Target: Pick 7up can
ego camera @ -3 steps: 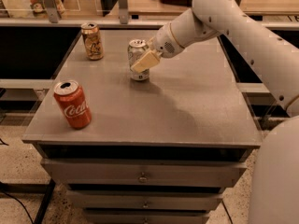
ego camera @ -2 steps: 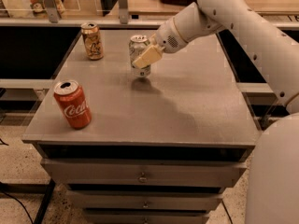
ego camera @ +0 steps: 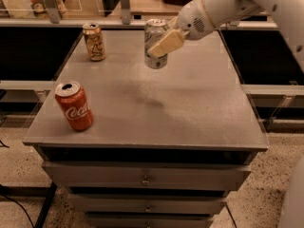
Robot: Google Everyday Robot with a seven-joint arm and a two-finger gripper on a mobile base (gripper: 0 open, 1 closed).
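The 7up can (ego camera: 154, 37) is silvery-white with a silver top and hangs upright in the air above the grey tabletop (ego camera: 190, 103), at the back centre. My gripper (ego camera: 162, 42) reaches in from the upper right and is shut on the can, with one pale finger (ego camera: 166, 43) lying across its front. The can's shadow falls on the tabletop below it. The white arm runs off to the upper right corner.
A red Coca-Cola can (ego camera: 74, 105) stands near the table's front left edge. A gold-tan can (ego camera: 94, 42) stands at the back left. The table has drawers (ego camera: 145, 177) below. Shelving and rails lie behind and on both sides.
The gripper has lifted the 7up can off the tabletop and carried it upward. The other two cans have not moved.
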